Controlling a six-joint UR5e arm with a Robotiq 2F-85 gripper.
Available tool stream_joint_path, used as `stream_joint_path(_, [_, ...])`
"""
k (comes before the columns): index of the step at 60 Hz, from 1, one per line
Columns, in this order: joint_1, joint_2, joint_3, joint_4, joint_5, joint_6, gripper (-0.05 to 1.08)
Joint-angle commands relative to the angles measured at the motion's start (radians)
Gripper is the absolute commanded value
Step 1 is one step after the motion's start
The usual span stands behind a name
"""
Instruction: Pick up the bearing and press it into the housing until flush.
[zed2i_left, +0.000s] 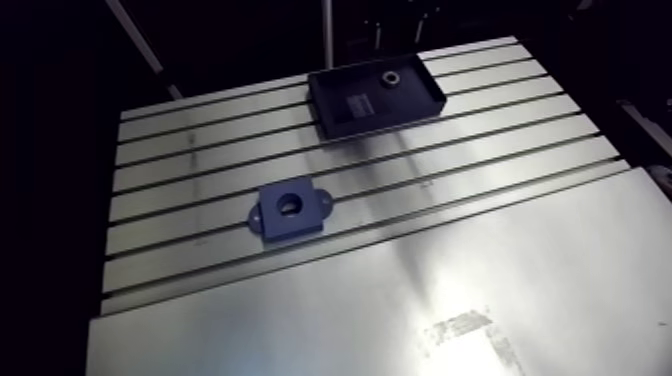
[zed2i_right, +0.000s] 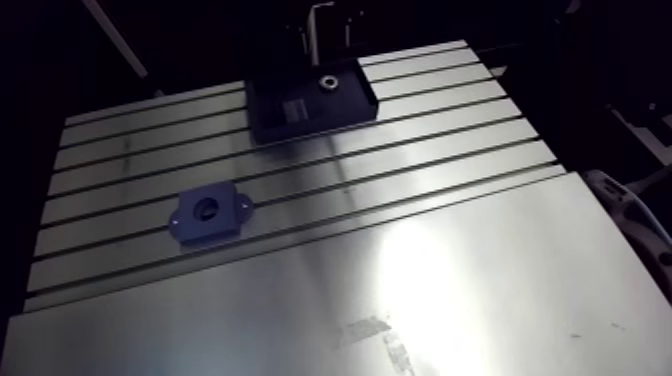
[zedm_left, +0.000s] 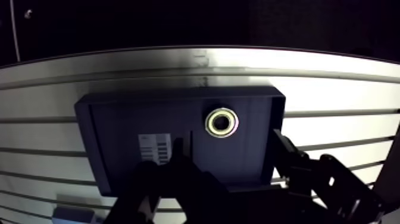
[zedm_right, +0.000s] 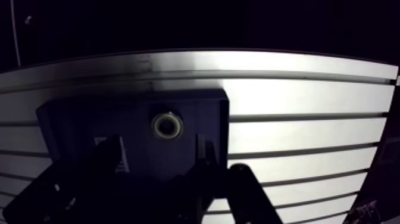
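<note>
We see the slotted aluminium table (zed2i_left: 200, 160) filling most of the arm view, its grooves running left to right. A smooth metal sheet (zed2i_left: 500, 300) covers its near part and catches a bright glare.

On the far side of the table, right of the middle, sits a shallow black tray (zed2i_left: 400, 108) with low walls. In the wrist view the gripper (zedm_left: 232, 140) hangs over the near wall of this tray. Its two dark fingers (zedm_left: 178, 161) are spread wide, with nothing between them and nothing held. One fingertip is over the tray floor and the other is at the tray's right wall.

The dark blue housing (zed2i_left: 288, 209) lies on the grooved part of the table, nearer to us and left of the tray, well apart from it. It is a square block with a rounded ear on each side and an empty round bore in its top face.

A white printed label (zedm_left: 155, 148) lies flat on the tray floor, partly behind one finger.

The bearing (zedm_left: 221, 122), a small metal ring with a dark centre, lies flat on the tray floor in the far right part. It is ahead of the gripper, in line with the gap between the fingers and apart from both.
</note>
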Motion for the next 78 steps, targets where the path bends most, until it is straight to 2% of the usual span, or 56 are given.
stream_joint_path(1, [-0.001,0.005,0.005,-0.009,0.000,0.001,0.29])
stream_joint_path(32, [-0.003,0.020,0.022,-0.032,-0.001,0.001,0.36])
stream_joint_path(78, [-0.011,0.025,0.063,-0.070,0.000,-0.002,0.36])
